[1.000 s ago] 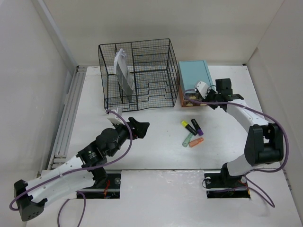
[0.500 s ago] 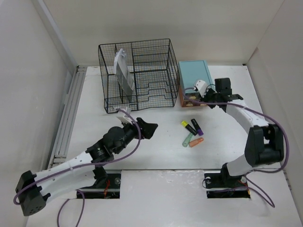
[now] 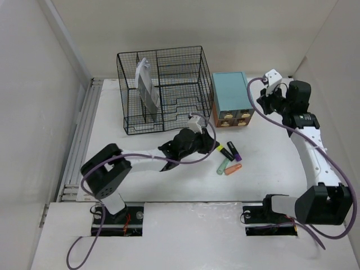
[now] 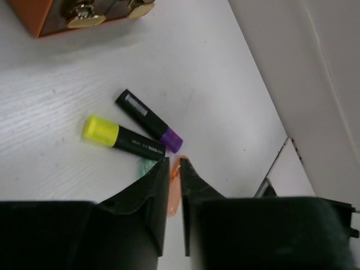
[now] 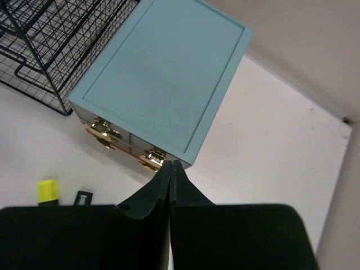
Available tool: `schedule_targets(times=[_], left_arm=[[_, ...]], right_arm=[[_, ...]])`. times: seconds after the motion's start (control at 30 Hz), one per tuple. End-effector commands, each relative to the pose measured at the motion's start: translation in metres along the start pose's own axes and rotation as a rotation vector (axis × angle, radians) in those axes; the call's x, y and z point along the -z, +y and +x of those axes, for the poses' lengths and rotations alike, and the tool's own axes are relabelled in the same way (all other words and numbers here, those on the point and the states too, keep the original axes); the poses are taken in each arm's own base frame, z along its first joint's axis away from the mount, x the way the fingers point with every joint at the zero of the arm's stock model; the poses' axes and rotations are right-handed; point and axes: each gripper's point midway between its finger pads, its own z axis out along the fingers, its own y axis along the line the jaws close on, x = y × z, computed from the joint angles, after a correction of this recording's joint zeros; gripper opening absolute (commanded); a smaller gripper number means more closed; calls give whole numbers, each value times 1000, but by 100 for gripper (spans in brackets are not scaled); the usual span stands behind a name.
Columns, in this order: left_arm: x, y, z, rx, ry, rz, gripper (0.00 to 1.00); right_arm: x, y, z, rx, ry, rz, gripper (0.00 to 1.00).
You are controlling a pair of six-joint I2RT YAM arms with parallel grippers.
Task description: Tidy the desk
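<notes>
The desk point(image 3: 169, 183) lies with its grey rail point(image 3: 79, 140) at 9 o'clock, running 6 to 12; left gripper point(image 4: 173, 162) is slightly open and right gripper point(image 5: 171, 164) is closed, both empty.

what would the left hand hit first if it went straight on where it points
Probably the orange highlighter, showing right at the left hand's tips, with the green highlighter beside it; the hand's height above them is unclear.

The left tool point(image 4: 174, 164), jaws slightly open, hung over a yellow-capped highlighter point(image 4: 122, 138) and a purple-capped highlighter point(image 4: 149, 121) on the white worktop point(image 4: 208, 67).
</notes>
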Motion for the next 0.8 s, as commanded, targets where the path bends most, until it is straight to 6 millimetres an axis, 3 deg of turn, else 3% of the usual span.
schedule_targets(times=[0.0, 0.07, 0.1, 0.13, 0.17, 0.2, 0.27, 0.33, 0.57, 0.77], left_arm=[[-22, -31, -31, 58, -72, 128, 11], [-31, -29, -28, 91, -65, 123, 28], [-38, -22, -27, 104, -65, 111, 32], [-41, -24, -29, 115, -73, 121, 36], [-44, -19, -26, 130, -71, 105, 44], [-50, -18, -24, 156, -72, 108, 46], [-56, -15, -22, 189, -75, 101, 48], [-63, -6, -20, 237, -98, 82, 51], [-86, 22, -27, 457, -234, 18, 52], [-105, 33, -41, 496, -320, -27, 53]], right_arm=[[0, 15, -18, -186, -54, -109, 0], [-2, 17, -21, -210, -75, -143, 6], [1, 16, -27, -215, -92, -152, 18], [-4, 28, -26, -227, -102, -233, 33], [-2, 26, -22, -246, -100, -254, 36], [-2, 27, -25, -272, -109, -279, 34], [-5, 27, -19, -318, -108, -340, 16], [-1, 24, -21, -336, -125, -364, 10], [15, 23, -29, -325, -187, -356, 10], [19, 26, -31, -320, -205, -380, 10]])
